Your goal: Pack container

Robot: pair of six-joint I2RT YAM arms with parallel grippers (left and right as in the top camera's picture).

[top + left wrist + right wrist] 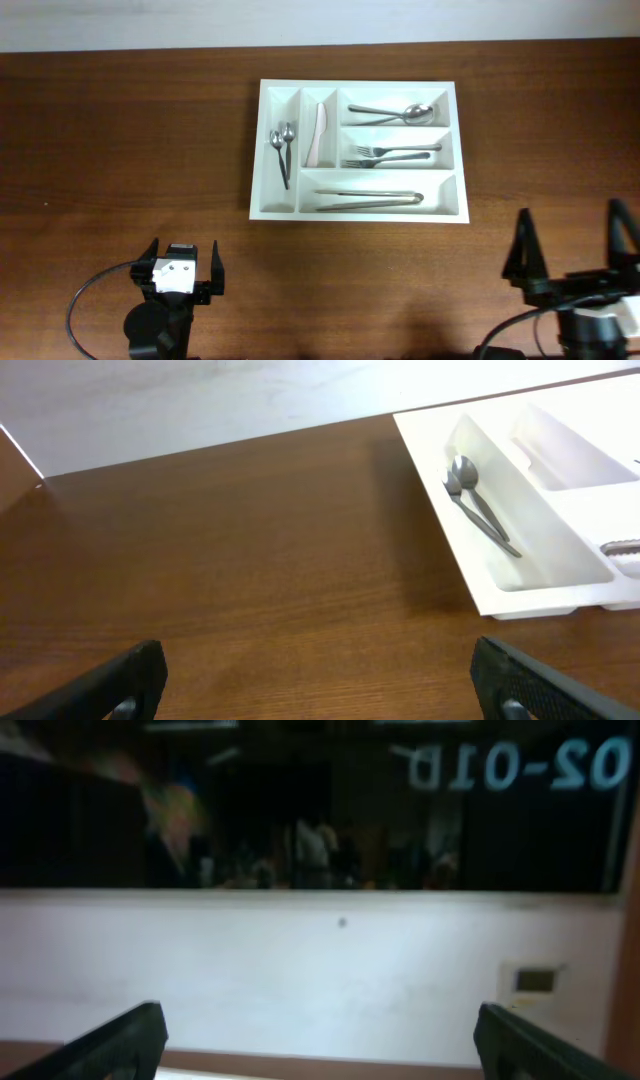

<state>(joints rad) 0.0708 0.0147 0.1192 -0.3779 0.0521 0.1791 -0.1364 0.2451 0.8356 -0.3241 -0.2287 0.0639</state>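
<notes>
**Tray looks full, both hands open, the right one moving**

The white tray (pixel 360 215) sits well ahead of both hands, to the front-right of the left hand (pixel 184 246) and the front-left of the right hand (pixel 570 212). Both hands have their fingers spread apart and hold nothing. Small spoons (pixel 283 140), a white knife (pixel 317 135), big spoons (pixel 400 112), forks (pixel 385 155) and tongs (pixel 370 198) each lie in their own slot. No loose piece shows near the hands, so I think the packing is done. The next move likely calls for no grab at all. No brand shows on the tray. The right wrist view has blurry pale writing (pixel 520 765) up top, maybe "02-01D", looking backward.
</notes>
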